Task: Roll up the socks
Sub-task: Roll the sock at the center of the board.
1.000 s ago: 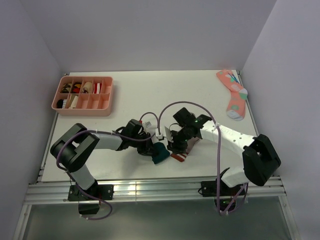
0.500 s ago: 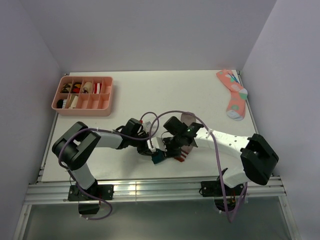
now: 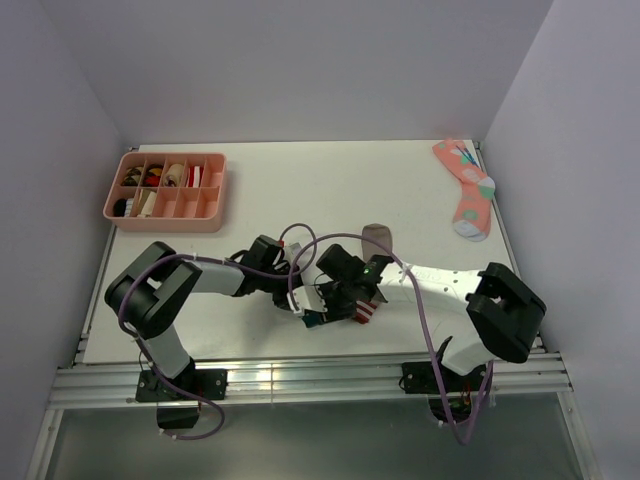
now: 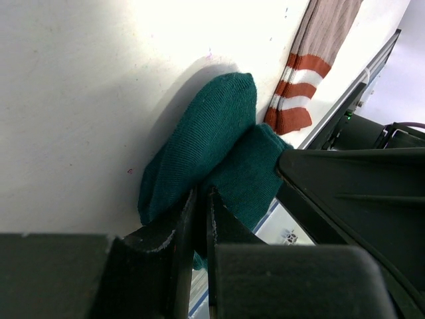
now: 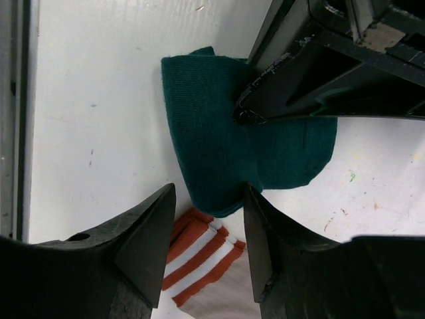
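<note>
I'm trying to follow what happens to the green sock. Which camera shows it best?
The right wrist view: the green sock fills the middle, with nearly its whole folded shape visible. The left wrist view is close too, but the left gripper covers part of it. From above, only a small sliver shows.

**White table inside a three-walled enclosure, seen from above**
The left claw [image 3: 306,310] and the right claw [image 3: 328,308] meet low over a matte white table [image 3: 300,190], near its front edge. Beyond the claws rises a plain back wall [image 3: 300,60] of pale lavender-grey. A left wall [image 3: 50,150] stands well out on the left claw's side and a right wall [image 3: 585,150] well out on the right claw's side, both of the same tint. On the near side of the claws an aluminium rail [image 3: 300,378] runs along the table's front edge, and below it lies a dull grey floor [image 3: 300,445]. The light is bright and even, and shadows are soft. Close to the right claw the tabletop carries small coloured flecks [image 5: 350,176].
</note>
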Motion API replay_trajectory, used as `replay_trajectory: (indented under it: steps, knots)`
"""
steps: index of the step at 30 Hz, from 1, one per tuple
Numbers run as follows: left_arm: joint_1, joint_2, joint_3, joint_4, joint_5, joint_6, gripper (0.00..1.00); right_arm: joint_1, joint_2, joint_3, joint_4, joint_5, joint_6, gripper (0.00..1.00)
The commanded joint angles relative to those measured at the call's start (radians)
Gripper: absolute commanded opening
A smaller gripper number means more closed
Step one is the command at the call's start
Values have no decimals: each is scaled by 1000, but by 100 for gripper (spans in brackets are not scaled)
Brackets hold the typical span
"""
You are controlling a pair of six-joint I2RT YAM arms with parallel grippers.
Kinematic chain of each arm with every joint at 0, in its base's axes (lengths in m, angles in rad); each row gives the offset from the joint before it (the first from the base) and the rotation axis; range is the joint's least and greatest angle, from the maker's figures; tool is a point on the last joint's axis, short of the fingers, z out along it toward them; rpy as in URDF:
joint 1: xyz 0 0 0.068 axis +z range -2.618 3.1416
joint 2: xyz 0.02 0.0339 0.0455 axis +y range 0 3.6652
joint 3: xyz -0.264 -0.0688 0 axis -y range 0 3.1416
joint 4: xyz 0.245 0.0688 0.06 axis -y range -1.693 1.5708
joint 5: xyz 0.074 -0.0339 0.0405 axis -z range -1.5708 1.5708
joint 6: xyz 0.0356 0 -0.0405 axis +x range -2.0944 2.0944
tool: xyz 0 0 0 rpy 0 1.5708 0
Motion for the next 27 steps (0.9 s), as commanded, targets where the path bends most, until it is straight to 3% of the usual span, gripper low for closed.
replay_trajectory:
  steps: [1,21,27]
  knots:
    - [15,82,-60,-231,-250,130,0,11,-6,-25,71,46,0,53]
    - [35,77,-40,-222,-217,123,0,33,98,33,25,23,11,52]
    - [35,48,-69,-172,-216,81,0,27,138,91,-33,-3,14,41]
